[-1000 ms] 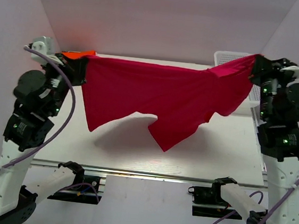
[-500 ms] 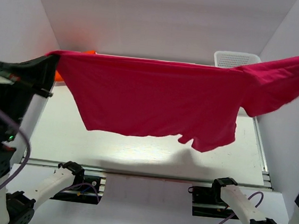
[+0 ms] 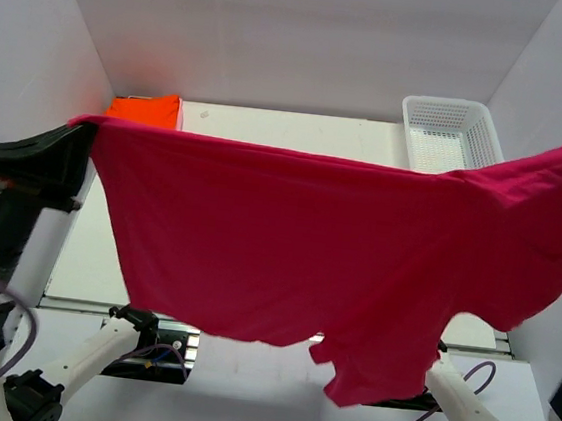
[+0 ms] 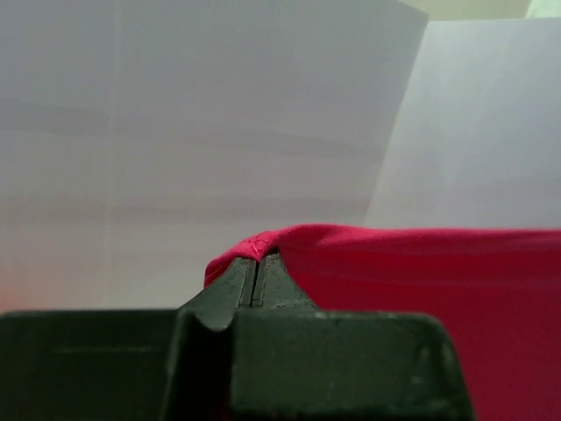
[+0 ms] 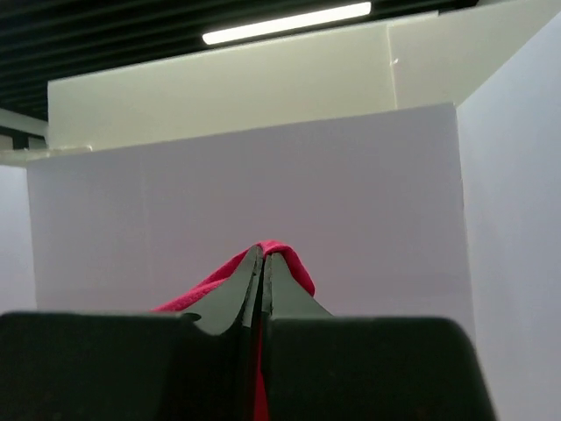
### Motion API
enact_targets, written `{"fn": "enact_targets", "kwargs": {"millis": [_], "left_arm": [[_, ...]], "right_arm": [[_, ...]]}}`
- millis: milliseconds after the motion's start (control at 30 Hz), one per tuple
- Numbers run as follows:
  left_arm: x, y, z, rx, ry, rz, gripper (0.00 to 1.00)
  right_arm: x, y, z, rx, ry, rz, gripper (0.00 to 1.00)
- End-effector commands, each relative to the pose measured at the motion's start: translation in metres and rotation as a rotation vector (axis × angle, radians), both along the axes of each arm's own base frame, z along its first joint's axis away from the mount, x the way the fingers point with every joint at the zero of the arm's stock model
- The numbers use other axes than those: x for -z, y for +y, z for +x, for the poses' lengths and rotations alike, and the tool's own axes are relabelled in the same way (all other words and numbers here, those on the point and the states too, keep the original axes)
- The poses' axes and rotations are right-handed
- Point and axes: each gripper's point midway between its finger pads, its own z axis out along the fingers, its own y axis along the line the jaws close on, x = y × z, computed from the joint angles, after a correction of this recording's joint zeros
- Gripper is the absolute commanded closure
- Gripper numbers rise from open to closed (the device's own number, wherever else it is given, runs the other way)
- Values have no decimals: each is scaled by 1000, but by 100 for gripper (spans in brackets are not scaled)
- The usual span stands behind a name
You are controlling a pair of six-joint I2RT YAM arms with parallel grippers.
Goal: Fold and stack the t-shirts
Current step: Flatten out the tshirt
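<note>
Both arms reach high and wide apart. The left claw and right claw each pinch an edge of the pink t-shirt, jaws pressed together.

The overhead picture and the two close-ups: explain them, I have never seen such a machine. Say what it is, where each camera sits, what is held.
It is a robot with two arms fixed at the near edge of a white table, each ending in a two-finger gripper. The wide picture looks down from above and behind them; the close-ups come from wrist cameras. The left gripper and the right gripper are each shut on an edge of the pink t-shirt, holding it spread in the air. On the table lie a folded orange t-shirt, far left, and a white mesh basket, far right.
</note>
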Motion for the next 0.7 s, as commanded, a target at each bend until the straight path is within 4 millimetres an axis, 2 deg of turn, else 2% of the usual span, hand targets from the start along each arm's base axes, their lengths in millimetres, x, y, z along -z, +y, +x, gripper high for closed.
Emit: {"fn": "enact_targets", "kwargs": {"millis": [0,33,67,100,133,167,200,233,267,300,333,367,400,433,467,500,533,600,633,667], "left_arm": [[45,-13,73,-92,164,38,100],[55,-14,84,-110,186,39,100],[61,-15,95,-126,194,24,100],[92,-15,123,-186,286,20,100],[107,-16,136,-214,323,29,100],[123,-17,151,-247,365,40,100],[151,-12,169,-313,440,46,100],[179,-16,193,-349,517,69,100],[196,-14,206,-393,559,73,100],[224,-8,220,-469,626,83,100],[241,-7,231,-505,671,95,100],[277,-8,253,-554,748,136,100],[297,-9,261,-572,792,169,100],[313,-10,272,-584,818,174,100],[336,-6,280,-612,858,198,100],[366,-7,295,-629,913,236,100],[384,-4,301,-656,961,210,100],[413,5,313,-687,1029,228,100],[438,6,324,-695,1080,246,100],[446,6,332,-681,1099,245,100]], "right_arm": [[35,20,83,-8,142,-37,100],[47,25,101,-17,179,-42,100],[67,34,132,-33,230,-39,100],[94,38,161,-29,304,-41,100],[124,44,192,-32,388,-40,100],[136,44,212,-30,418,6,100],[138,44,223,-27,402,29,100],[182,49,255,-17,505,28,100],[201,53,275,-24,555,48,100],[205,53,284,-23,546,68,100],[247,58,309,-18,639,69,100],[266,61,327,-18,677,91,100],[288,64,338,-20,729,103,100],[317,67,357,-14,797,101,100],[348,72,375,-4,869,91,100],[362,76,385,-15,904,87,100],[405,84,409,-16,1008,60,100],[421,96,425,-51,1054,2,100],[467,102,440,-53,1158,-29,100],[452,111,449,-93,1130,-55,100]]}}
